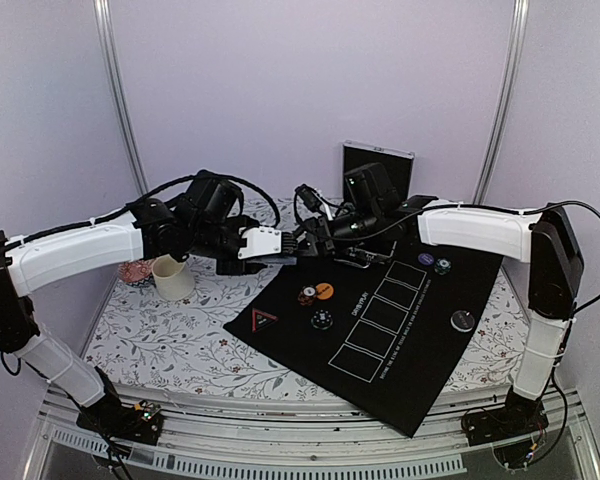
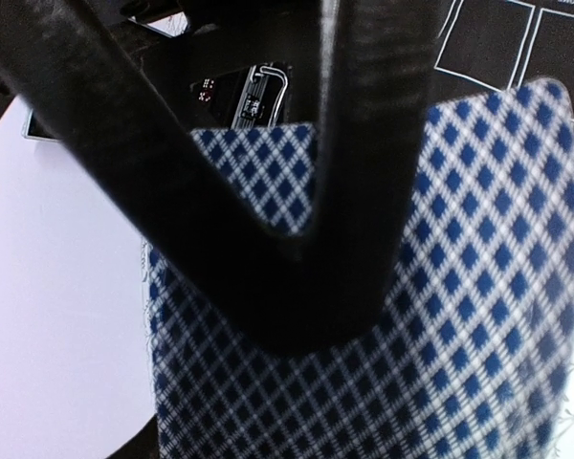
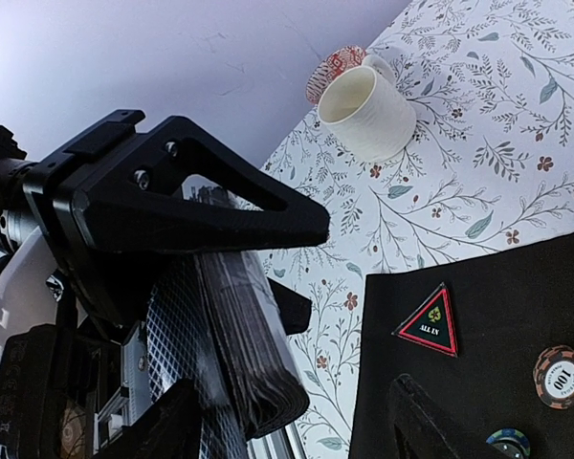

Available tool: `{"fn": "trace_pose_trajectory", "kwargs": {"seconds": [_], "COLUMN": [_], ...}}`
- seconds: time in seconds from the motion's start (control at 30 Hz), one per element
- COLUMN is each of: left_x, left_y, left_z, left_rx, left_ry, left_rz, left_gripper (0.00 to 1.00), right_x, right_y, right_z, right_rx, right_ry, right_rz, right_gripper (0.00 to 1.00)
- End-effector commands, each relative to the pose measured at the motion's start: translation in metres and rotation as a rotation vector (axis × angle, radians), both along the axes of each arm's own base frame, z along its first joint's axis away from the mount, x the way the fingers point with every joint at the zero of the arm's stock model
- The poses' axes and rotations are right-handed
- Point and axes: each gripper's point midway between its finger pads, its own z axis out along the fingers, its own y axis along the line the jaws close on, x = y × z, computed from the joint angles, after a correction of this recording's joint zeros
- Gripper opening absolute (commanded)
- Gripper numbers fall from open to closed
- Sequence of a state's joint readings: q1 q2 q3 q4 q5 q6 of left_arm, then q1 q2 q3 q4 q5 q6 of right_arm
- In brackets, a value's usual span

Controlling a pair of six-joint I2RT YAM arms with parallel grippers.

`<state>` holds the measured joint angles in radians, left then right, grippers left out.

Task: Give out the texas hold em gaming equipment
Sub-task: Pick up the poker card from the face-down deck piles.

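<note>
Top external: left gripper (image 1: 282, 246) and right gripper (image 1: 310, 241) stood tip to tip above the far edge of the black mat (image 1: 400, 350).

Left wrist: deck of cards (image 2: 478, 316), blue-and-white diamond backs, filled the view. A black finger (image 2: 364, 191) of the left gripper lay across the top card, so that gripper was clamped on the deck.

Right wrist: same deck seen edge-on, held off the table. The right gripper's own fingers (image 3: 418, 421) were spread wide at the bottom of the view, the deck's lower end between them. Contact could not be judged.

On the mat:
- Orange disc (image 1: 325, 291) touching a striped chip (image 1: 306, 296), with a dark chip (image 1: 322, 320) just nearer.
- Purple disc (image 1: 426, 259) beside a teal-rimmed chip (image 1: 442, 266) toward the far right.
- Black disc (image 1: 464, 320) apart, near the right edge.
- Triangular "ALL IN" marker (image 1: 263, 320) at the left corner.

Cream cup (image 1: 173, 280) upright on the floral tablecloth (image 1: 180, 345), left of the mat.
</note>
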<state>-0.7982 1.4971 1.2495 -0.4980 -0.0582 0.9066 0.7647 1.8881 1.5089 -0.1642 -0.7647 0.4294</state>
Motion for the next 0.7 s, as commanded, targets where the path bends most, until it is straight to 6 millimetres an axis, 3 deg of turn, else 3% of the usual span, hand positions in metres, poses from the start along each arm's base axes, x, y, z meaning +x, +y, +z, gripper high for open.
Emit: {"fn": "trace_pose_trajectory", "kwargs": {"seconds": [0.0, 0.37, 0.67], "left_x": [0.0, 0.0, 0.0], "left_y": [0.0, 0.0, 0.0], "left_z": [0.011, 0.009, 0.01], "left_rx": [-0.046, -0.048, -0.051], "left_ry": [-0.016, -0.01, -0.013], "left_rz": [0.005, 0.006, 0.007], "left_gripper": [0.52, 0.52, 0.52], "right_x": [0.002, 0.007, 0.01], "right_y": [-0.002, -0.006, -0.017], "right_z": [0.035, 0.044, 0.05], "right_rx": [0.055, 0.049, 0.056], "right_ry": [-0.06, -0.072, -0.063], "right_rz": [-0.01, -0.042, -0.07], "right_gripper": [0.67, 0.7, 0.65]}}
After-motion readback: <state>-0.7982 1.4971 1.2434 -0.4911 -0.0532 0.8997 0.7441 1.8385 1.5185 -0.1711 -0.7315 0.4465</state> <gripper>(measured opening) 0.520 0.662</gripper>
